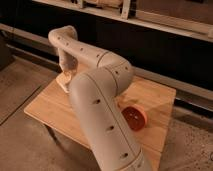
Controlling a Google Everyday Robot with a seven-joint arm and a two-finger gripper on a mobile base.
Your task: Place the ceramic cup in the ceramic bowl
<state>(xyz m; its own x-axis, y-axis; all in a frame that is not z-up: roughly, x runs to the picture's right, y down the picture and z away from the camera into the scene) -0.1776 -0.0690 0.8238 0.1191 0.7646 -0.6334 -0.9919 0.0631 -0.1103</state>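
A cream robot arm (pixel 100 115), dotted with dark holes, fills the frame; its pale gripper (pixel 65 79) sits left of centre above a honey-toned wooden table (pixel 50 106). The red-orange ceramic bowl (pixel 134 118) glows right of centre.

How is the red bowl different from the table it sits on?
The ceramic bowl is round and red-orange; the table is rectangular and pale wood. The ceramic bowl is small, the table much wider. Both have warm colours. The gripper is over the table's far left side, away from the ceramic bowl.
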